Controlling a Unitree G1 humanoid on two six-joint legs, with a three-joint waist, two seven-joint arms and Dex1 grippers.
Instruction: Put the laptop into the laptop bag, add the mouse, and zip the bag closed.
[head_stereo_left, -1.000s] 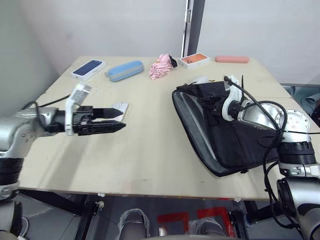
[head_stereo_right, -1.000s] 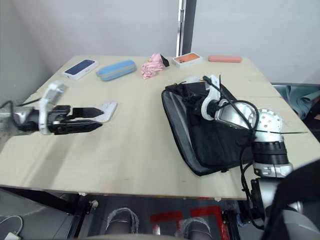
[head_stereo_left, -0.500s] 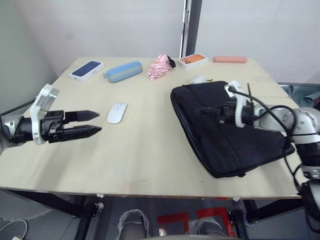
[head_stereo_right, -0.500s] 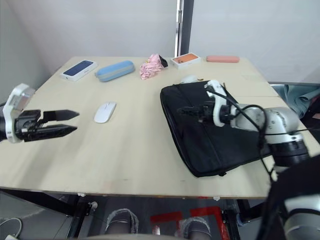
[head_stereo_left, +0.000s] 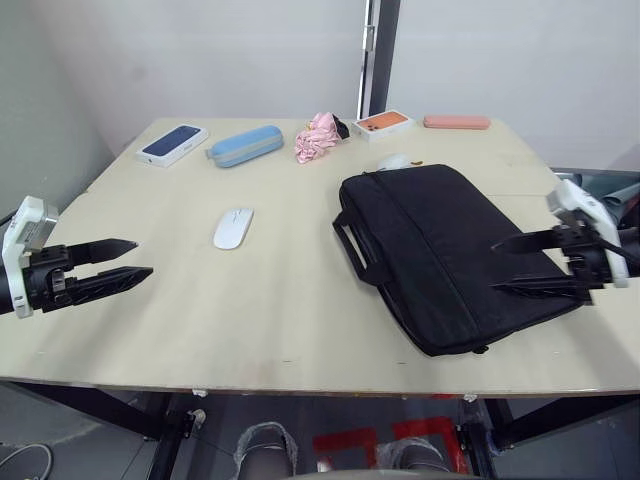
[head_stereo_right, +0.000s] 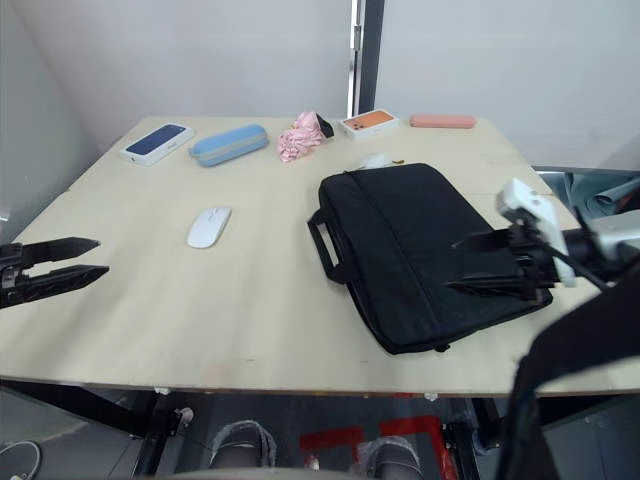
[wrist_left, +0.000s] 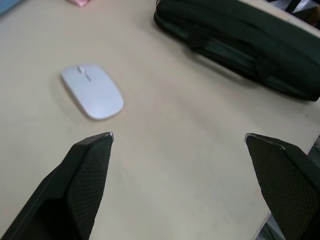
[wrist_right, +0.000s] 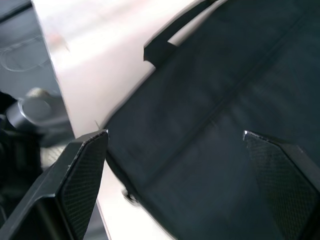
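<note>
Two grippers, both released: your left gripper (head_stereo_left: 140, 258) has the mouse (head_stereo_left: 233, 227) ahead, apart; your right gripper (head_stereo_left: 500, 265) hovers over the laptop bag (head_stereo_left: 440, 250).

Pointed black textured fingers (wrist_left: 85, 180), white blocky wrist housing (head_stereo_left: 22, 228), thin black cable, perhaps, by right wrist

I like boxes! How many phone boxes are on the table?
2. A white phone box with a blue picture sits at the table's far left corner; an orange-topped box sits at the far edge, right of the pink crumpled thing.
</note>
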